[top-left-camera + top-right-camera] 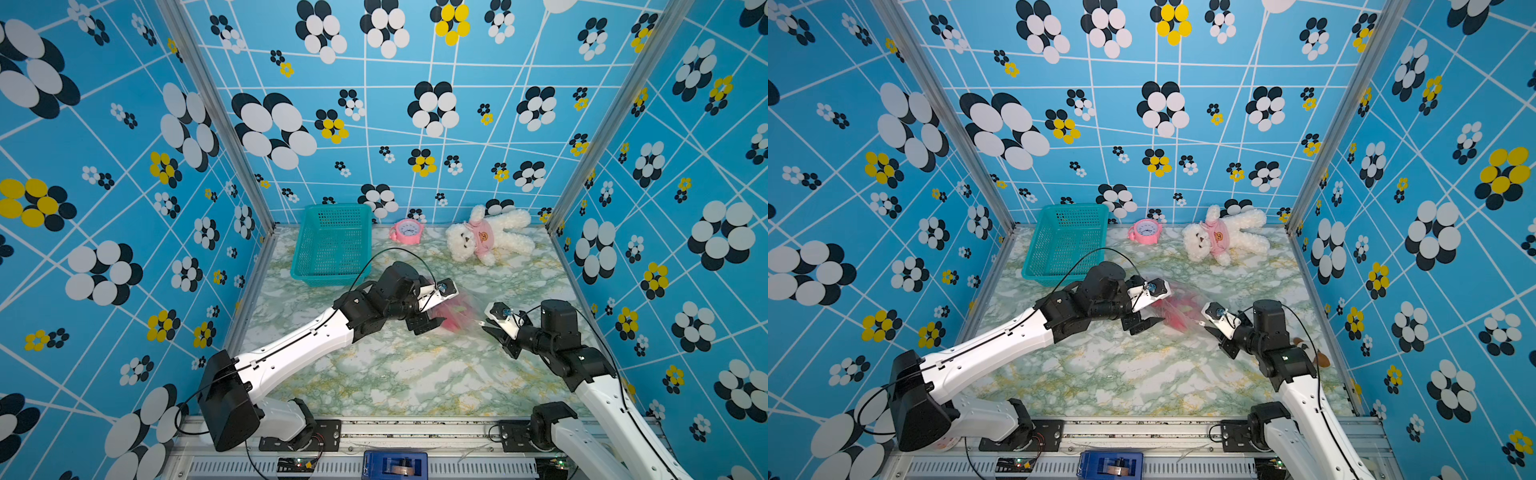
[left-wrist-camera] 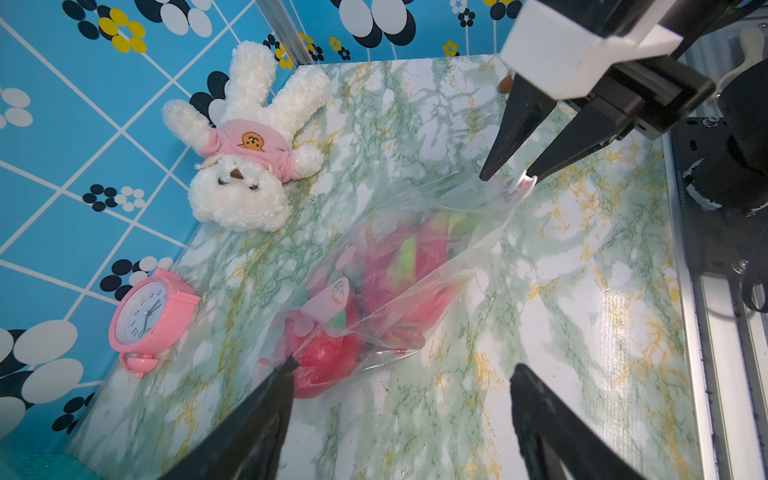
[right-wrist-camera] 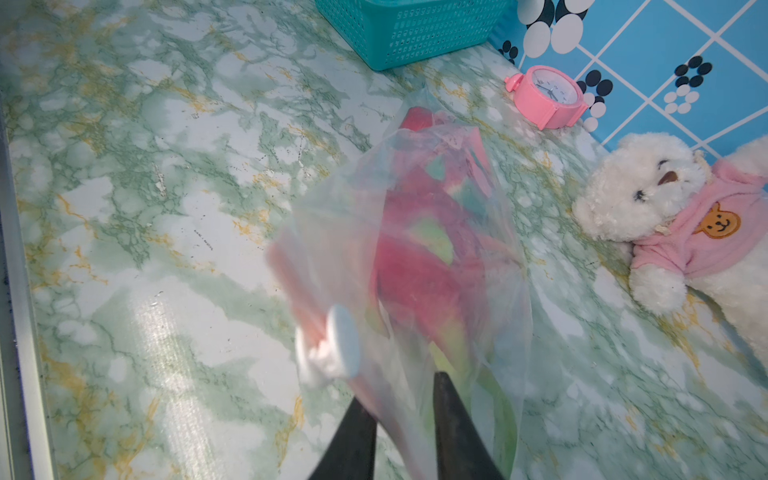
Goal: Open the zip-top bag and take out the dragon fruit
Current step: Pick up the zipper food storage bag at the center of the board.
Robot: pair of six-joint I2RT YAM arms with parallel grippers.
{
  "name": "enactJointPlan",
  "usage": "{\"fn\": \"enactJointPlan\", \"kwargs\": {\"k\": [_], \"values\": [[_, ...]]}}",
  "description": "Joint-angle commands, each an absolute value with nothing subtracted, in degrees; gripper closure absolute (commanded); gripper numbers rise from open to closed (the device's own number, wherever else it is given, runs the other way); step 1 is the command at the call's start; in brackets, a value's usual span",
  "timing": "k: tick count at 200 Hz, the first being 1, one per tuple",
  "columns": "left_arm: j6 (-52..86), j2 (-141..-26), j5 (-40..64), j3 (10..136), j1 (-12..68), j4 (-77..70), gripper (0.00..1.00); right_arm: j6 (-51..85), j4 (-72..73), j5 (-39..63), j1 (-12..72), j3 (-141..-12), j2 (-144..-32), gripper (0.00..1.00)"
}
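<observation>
The clear, crinkly zip-top bag (image 2: pixel 432 216) lies on the green-veined marble-print table (image 1: pixel 395 374), nearer the robot than the teal mesh plastic basket (image 1: pixel 324 279) and a little apart from it. The pink, green-scaled dragon fruit (image 2: pixel 399 266) is inside it, bunched at the end toward the basket.

The left gripper (image 2: pixel 403 365) is spread wide over that fruit end. Both tips are in the air, clear of the film and the table, so it holds nothing. The right gripper (image 3: pixel 399 388) stands narrow at the bag's far end from the basket, with clear film between its fingers and the white zip slider (image 3: pixel 340 345) just beside one finger. I cannot tell whether the pads have bitten.

The main risk is a pull with no anchor. With the left gripper holding nothing, a tug on the zip end would probably drag the whole bag away from the basket rather than part the seal. The glossy film may also slip free, or only one layer may be caught. The slider sits outside the jaws, so the zip itself may be missed.

The pink round alarm clock (image 1: pixel 406 231) stands just beside the basket, and the white plush bear in a pink shirt (image 1: pixel 490 237) lies beyond it. Both are clear of the bag, and nothing blocks either arm
</observation>
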State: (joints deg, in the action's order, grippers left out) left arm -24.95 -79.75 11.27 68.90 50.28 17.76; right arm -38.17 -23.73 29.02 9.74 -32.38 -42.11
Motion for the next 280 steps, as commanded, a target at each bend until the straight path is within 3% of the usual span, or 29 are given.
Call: {"fn": "enactJointPlan", "kwargs": {"k": [1,34,52,76,113,155,214,265,280], "values": [[-25.31,-80.76,12.83,70.91,50.45,17.89,0.19,-37.71,-22.09,29.58,10.21,-32.13,-42.69,0.78],[-25.57,-81.29,13.43,71.45,50.45,18.09,0.22,-37.63,-22.03,30.27,10.2,-32.81,-42.88,0.88],[-25.62,-81.36,13.87,71.55,50.41,18.03,0.23,-37.47,-22.17,31.13,10.2,-33.77,-42.93,1.0],[-22.58,-80.93,16.24,71.35,49.57,16.22,0.23,-37.59,-23.6,32.26,11.17,-37.34,-43.55,1.0],[-16.7,-79.69,29.04,71.45,44.27,12.51,0.29,-43.84,-32.85,28.79,17.46,-48.45,-47.62,1.0],[-22.21,-80.22,32.1,76.79,43.74,20.65,0.38,-52.51,-45.63,29.07,21.39,-65.31,-57.21,1.0],[-21.54,-79.37,36.98,81.28,40.02,23.43,0.37,-61.8,-64.58,29.26,25.36,-86.12,-67.6,1.0],[-20.46,-78.53,42.14,80.64,40.14,24.46,0.39,-63.54,-69.02,29.18,28.9,-89.39,-69.32,1.0],[-20.72,-78.64,44.63,80.51,40.36,25.22,0.48,-63.37,-68.35,29.08,29.55,-88.78,-69.43,1.0]]}}
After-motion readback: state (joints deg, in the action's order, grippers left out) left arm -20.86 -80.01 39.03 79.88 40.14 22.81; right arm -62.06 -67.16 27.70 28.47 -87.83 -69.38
